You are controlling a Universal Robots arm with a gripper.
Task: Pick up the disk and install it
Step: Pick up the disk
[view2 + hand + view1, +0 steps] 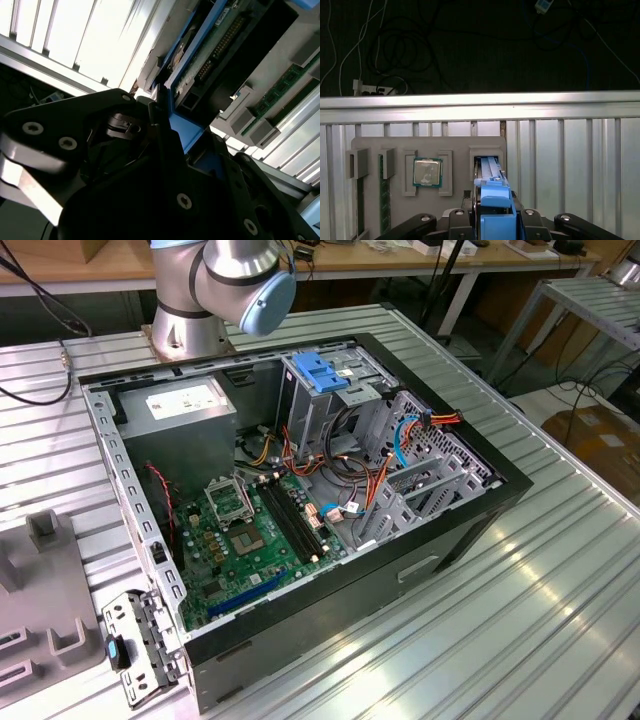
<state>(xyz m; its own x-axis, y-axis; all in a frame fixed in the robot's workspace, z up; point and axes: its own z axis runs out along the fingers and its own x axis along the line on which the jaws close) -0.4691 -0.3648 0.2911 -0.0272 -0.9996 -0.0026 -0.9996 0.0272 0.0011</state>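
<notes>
Here, in the exterior view, the arm [225, 285] is cut off above the open case [300, 608]. In the second wrist view the pincer [170, 125] pinches the disk [215, 45] by its blue rail; in the first wrist view it stands edge-on at the tray [455, 145] slot, label hidden.

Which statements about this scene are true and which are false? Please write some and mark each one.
1. The disk stands in a slot of the tray. True.
2. A chip lies in the tray. True.
3. The case is closed. False: it is open and the motherboard shows.
4. The latch is red. False: it is blue.
5. The hand is inside the case. False: it is at the disk, over the tray.
</notes>
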